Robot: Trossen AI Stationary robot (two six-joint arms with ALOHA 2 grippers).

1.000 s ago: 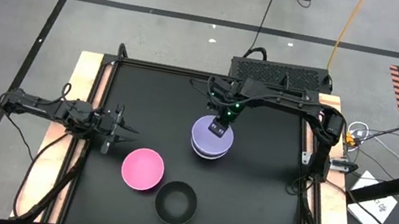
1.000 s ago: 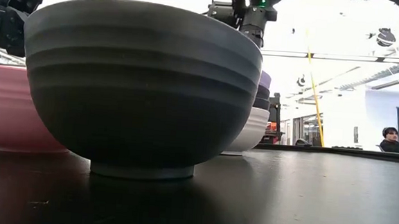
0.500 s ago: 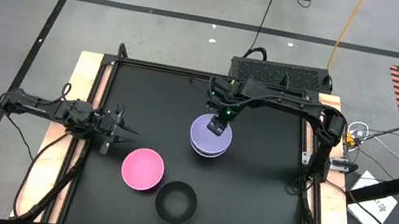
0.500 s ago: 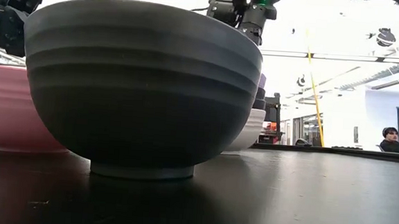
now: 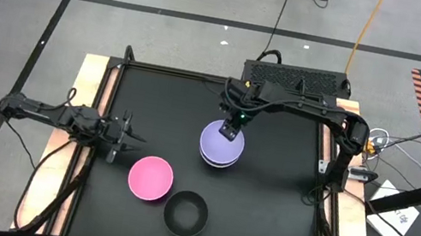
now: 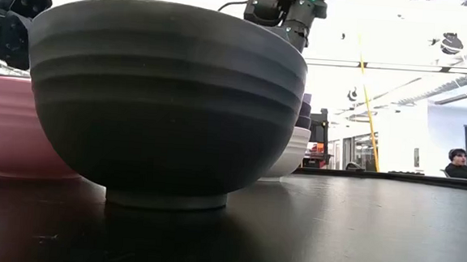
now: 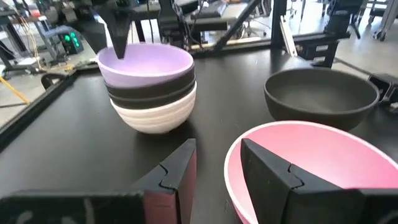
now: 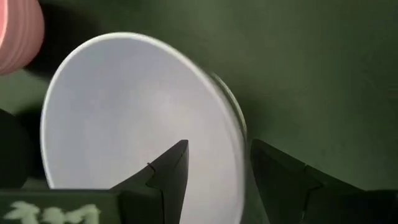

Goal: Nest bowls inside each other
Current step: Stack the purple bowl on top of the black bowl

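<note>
You had a stack (image 5: 221, 144) of nested bowls near the middle of the table (image 5: 273, 207): a lavender bowl (image 7: 147, 62) on top, a black one under it, and a white bowl (image 7: 155, 113) at the bottom. One pink bowl (image 5: 150, 178) and one loose black bowl (image 5: 186, 214) sat side by side nearer the front edge. Your right gripper (image 5: 231, 131) hung over the lavender rim, fingers spread and holding nothing. Your left gripper (image 5: 135, 141) waited at the left side beside the pink bowl, fingers parted and empty.
</note>
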